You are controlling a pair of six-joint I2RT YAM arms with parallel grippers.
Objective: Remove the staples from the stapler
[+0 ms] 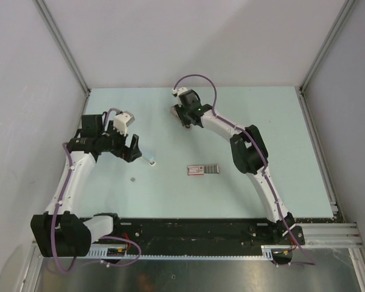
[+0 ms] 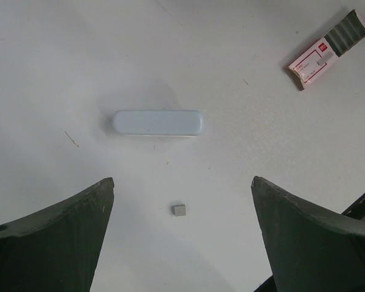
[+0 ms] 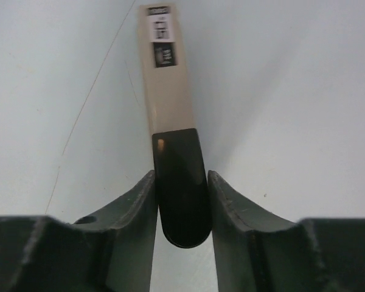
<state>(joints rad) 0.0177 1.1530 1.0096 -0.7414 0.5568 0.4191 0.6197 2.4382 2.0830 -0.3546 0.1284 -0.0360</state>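
right now the right gripper (image 3: 181, 177) is clenched on the stapler (image 3: 169, 91). its two fingers press on either side of the black end, and the beige body runs away from the wrist toward 12 o'clock in the wrist view. seen from above, the pair sits at about 12 o'clock from the middle of the table (image 1: 267, 121). whether the stapler is lifted or resting on the surface i cannot tell. the left gripper (image 2: 182, 181) is released, jaws spread wide, out at about 9 o'clock. it hovers over a pale oblong piece (image 2: 157, 123), with a small grey block (image 2: 179, 210) at that piece's 6 o'clock and a red-and-white box (image 2: 327, 52) off at its 2 o'clock.

the step in hand looks like securing the stapler so it can be opened. to do it well, the hold wants to be square and firm. only the rounded black end is gripped, so the long body could swing if pushed sideways. a steady squeeze is wanted, without pinching shut whatever part must slide or hinge open. the free left gripper would best work the far end, rather than one arm twisting alone. a low, level body should let loose staples drop close by and not scatter.
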